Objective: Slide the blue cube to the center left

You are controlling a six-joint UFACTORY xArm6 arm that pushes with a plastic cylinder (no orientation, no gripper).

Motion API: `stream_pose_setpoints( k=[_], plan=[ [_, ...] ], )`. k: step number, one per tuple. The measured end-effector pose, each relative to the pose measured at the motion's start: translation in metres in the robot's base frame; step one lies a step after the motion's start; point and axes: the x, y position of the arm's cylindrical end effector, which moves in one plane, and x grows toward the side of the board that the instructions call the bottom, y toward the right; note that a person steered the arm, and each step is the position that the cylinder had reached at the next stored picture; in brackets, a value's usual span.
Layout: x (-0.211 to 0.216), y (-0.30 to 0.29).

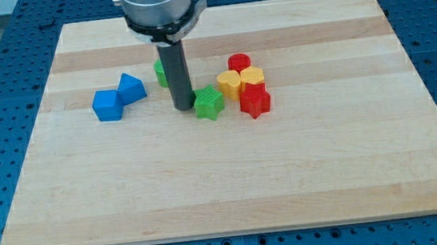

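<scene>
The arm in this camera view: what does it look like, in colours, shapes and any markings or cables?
Only its lower end shows. A round, silvery-grey metal housing sits at the view's top, with a dark collar beneath it. From that a straight, dark grey cylindrical rod runs down to my tip. No cables, markings or pincer are visible.

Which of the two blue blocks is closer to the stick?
The blue block on the right, the one higher up the view. It sits nearer my tip than the blue cube, which lies further to the view's left.

The pale wooden board (233, 185) carries two blue blocks (107, 106), green, yellow and red blocks (255, 100).
</scene>
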Motion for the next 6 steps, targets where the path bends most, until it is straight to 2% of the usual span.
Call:
stream_pose_setpoints(
  k=[2, 3, 4, 6],
  plan=[
    [0.000, 0.020],
    [-0.003, 0.003],
    [-0.007, -0.045],
    [0.013, -0.163]
  ],
)
